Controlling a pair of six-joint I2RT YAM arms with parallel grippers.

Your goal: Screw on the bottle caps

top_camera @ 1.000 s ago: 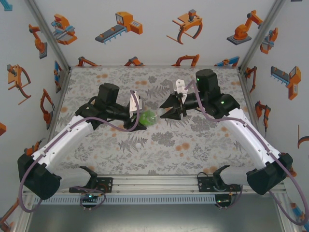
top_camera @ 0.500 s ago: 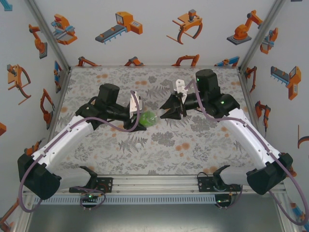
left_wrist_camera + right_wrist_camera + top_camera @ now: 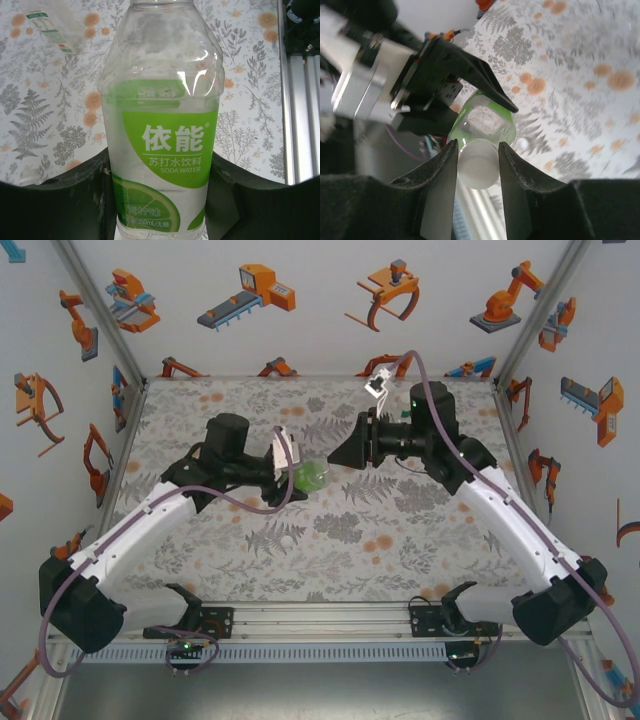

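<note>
My left gripper [image 3: 300, 478] is shut on a clear bottle with a green label [image 3: 160, 100], its black fingers [image 3: 60, 200] pressed against both sides of the lower body. The bottle [image 3: 313, 476] hangs above the middle of the table, with its mouth pointing at my right gripper [image 3: 338, 455]. In the right wrist view a white cap [image 3: 479, 170] sits between the fingers [image 3: 440, 175] of the right gripper [image 3: 477, 150], touching both, right at the open neck of the bottle [image 3: 482, 122]. A second clear bottle with a whitish label [image 3: 50, 27] lies on the table.
A loose white cap [image 3: 288, 539] lies on the floral table cover [image 3: 400, 540] in front of the left arm. An aluminium rail [image 3: 300, 100] runs along the near table edge. Printed walls close in the left, back and right sides.
The right wrist has rolled, swinging its camera up, and its jaws have narrowed slightly on the cap. The left gripper and bottle have shifted a little.
</note>
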